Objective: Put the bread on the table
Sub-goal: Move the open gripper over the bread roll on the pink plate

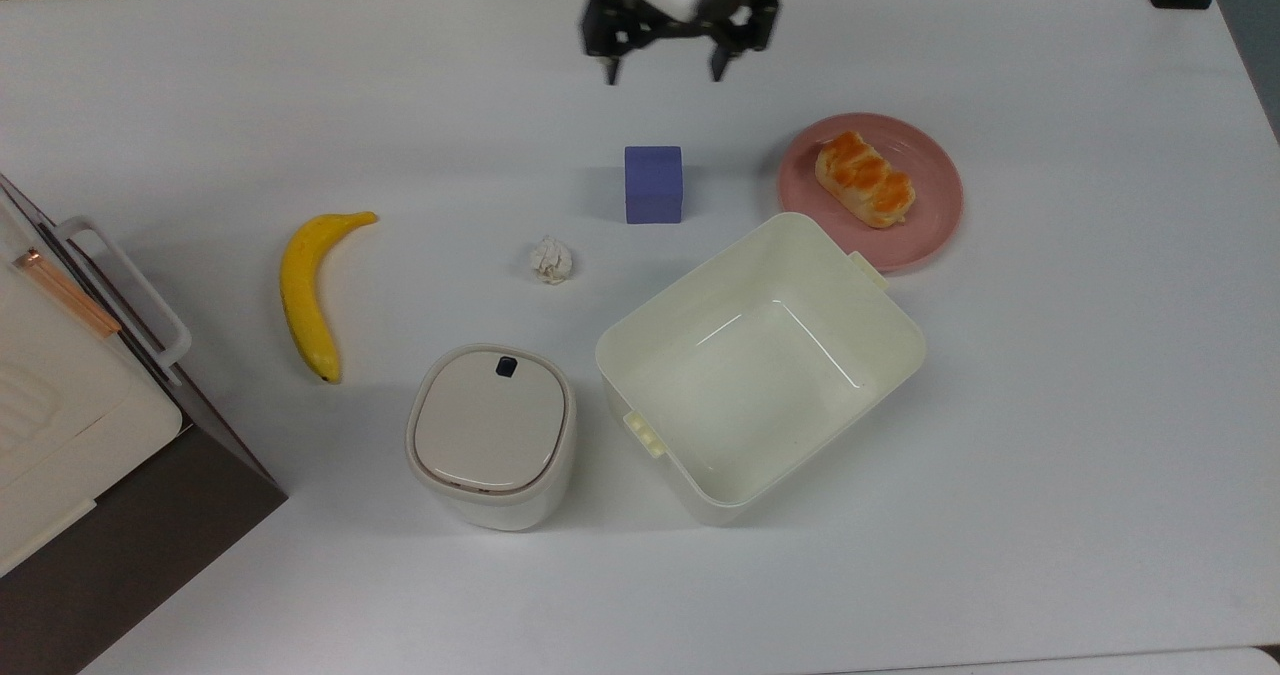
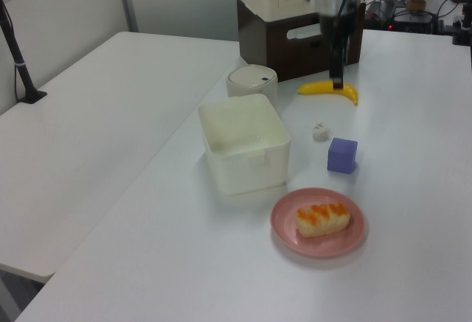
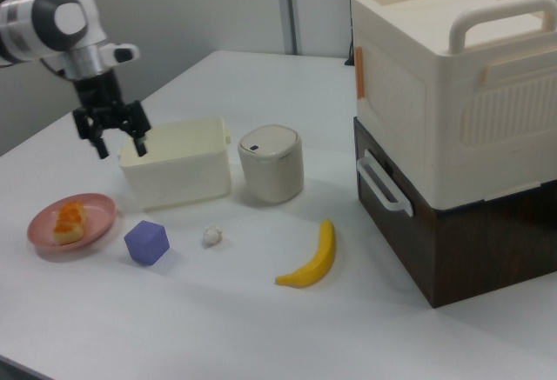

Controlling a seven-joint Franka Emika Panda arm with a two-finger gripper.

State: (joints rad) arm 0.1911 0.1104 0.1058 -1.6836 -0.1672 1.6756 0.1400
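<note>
Bread: small oblong braided bun, pale cream sides, glossy orange-brown lumpy top. It lies on the pink plate, a bit off the plate's centre, long axis slanting in the top view. Nothing touches it.

My claw hangs in the air, fingers spread wide, holding nothing. In the top view it is up and to the left of the plate, well apart from the bread, and above the purple cube. In the right view my claw hangs above and to the right of the plate.

Landmark is the plate. Top view: the open cream tub sits just below and left of the plate, its corner overlapping the plate's rim. The cube is left of the plate. The paper ball is further left and lower. The lidded bin is beyond the tub, and the banana is far to the left.

Surface: the table is flat, white and matte. At its far left edge, away from the plate, a cream case with handles is stacked on a dark brown box. A second white table stands alongside in the left view.
</note>
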